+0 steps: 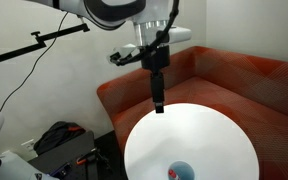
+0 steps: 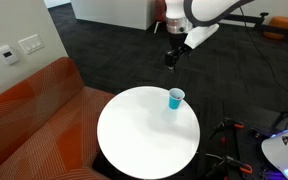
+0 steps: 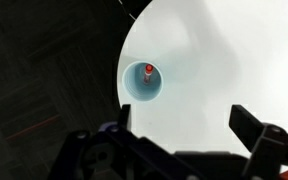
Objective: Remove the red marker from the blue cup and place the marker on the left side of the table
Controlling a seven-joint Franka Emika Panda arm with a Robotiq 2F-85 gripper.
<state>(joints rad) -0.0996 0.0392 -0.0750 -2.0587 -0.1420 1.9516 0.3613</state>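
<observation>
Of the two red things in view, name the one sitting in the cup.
The red marker, a thin stick inside the blue cup on the white table. The other, the red-orange sofa, is large furniture beside the table.

No text, label or number can be read anywhere.

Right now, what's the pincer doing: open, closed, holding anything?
Pincer: open, holding nothing. The red marker stands in the blue cup.
</observation>
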